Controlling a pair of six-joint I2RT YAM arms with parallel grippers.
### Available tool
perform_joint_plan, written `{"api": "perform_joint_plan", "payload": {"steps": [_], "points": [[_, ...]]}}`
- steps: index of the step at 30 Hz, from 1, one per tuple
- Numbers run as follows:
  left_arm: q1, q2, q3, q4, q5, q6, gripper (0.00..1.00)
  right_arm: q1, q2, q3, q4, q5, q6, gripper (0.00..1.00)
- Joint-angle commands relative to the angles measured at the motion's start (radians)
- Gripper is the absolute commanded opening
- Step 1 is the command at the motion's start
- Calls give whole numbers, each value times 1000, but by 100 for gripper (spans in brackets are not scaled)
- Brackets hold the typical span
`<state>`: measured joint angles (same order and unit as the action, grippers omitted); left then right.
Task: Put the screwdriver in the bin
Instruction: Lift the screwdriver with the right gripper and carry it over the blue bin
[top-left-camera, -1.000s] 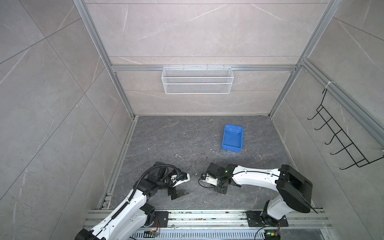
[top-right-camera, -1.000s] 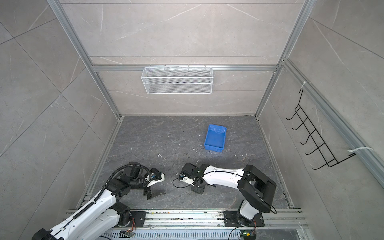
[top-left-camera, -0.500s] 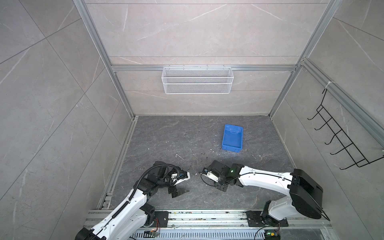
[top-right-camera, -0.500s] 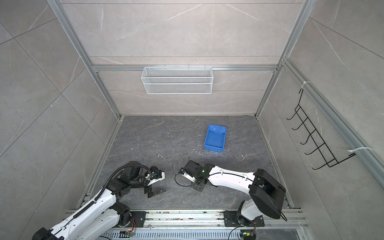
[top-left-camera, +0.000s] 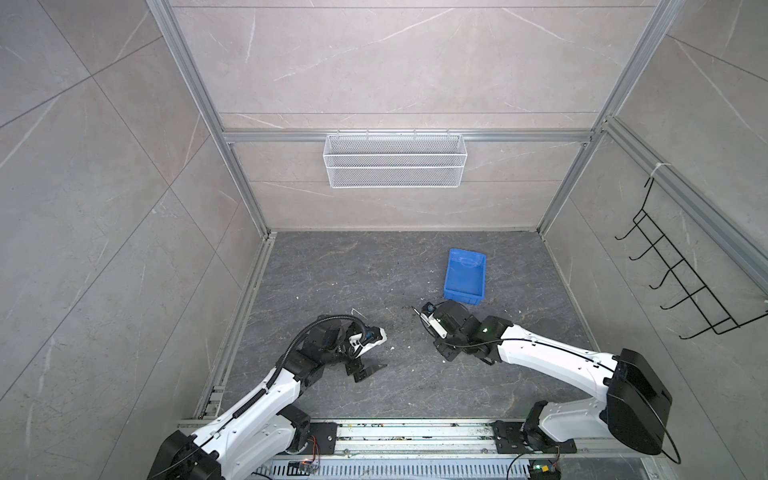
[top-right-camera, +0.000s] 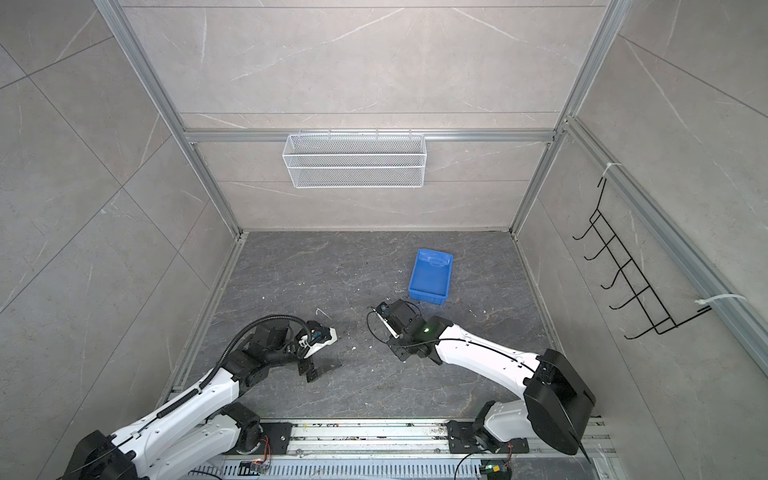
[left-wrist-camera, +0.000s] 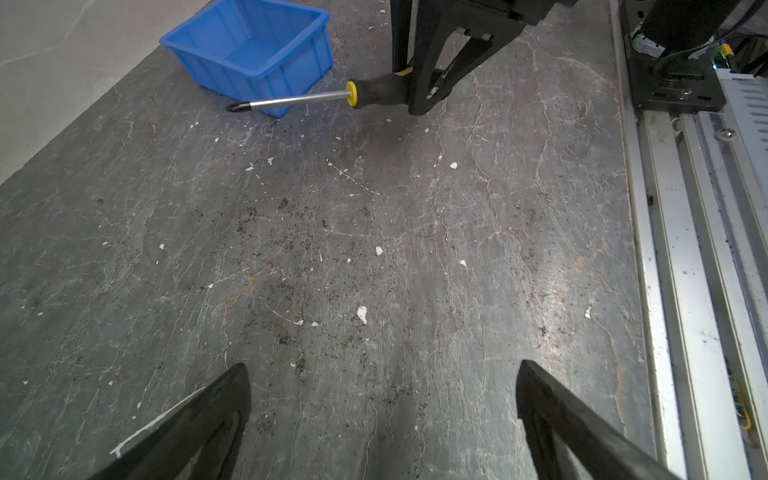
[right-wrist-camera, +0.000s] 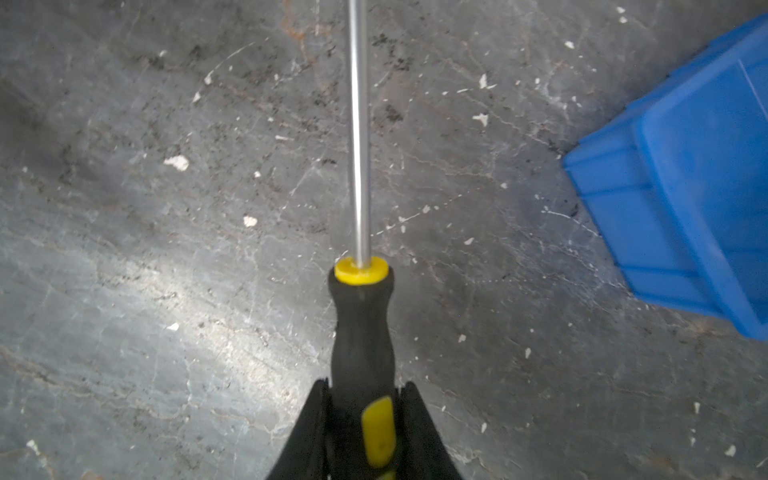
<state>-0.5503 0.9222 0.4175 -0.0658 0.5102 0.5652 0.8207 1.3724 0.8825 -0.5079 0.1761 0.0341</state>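
Note:
My right gripper (right-wrist-camera: 363, 390) is shut on the black and yellow handle of the screwdriver (right-wrist-camera: 360, 316). Its silver shaft sticks straight out ahead of the jaws, a little above the floor. The left wrist view shows the screwdriver (left-wrist-camera: 299, 99) level, with its tip in front of a near corner of the bin (left-wrist-camera: 249, 45). The blue bin (top-left-camera: 464, 274) stands open-topped on the floor, just beyond the right gripper (top-left-camera: 430, 318) in both top views, and shows again (top-right-camera: 430, 276) (right-wrist-camera: 685, 187). My left gripper (left-wrist-camera: 382, 374) is open and empty, low over the floor at the front left (top-left-camera: 372, 372).
A white wire basket (top-left-camera: 395, 166) hangs on the back wall. A black hook rack (top-left-camera: 681, 282) is on the right wall. An aluminium rail (top-left-camera: 415, 434) runs along the front edge. A small bent metal piece (top-left-camera: 356, 311) and white chips lie on the dark floor.
The right arm has carried the screwdriver away from the front rail and toward the bin, stretching out. The left arm has moved a little forward, away from the front rail.

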Motion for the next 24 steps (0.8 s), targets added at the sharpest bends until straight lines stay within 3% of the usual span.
{"api": "perform_joint_plan", "payload": {"steps": [1, 8, 24], "points": [[-35, 39, 48, 143, -60, -71, 100, -30, -32, 45, 45, -5, 75, 0], [-68, 145, 37, 411, -114, -234, 100, -103, -36, 82, 95, -54, 180, 0], [-203, 459, 201, 689, -193, -304, 100, -330, 92, 226, 106, -82, 495, 0]]}}
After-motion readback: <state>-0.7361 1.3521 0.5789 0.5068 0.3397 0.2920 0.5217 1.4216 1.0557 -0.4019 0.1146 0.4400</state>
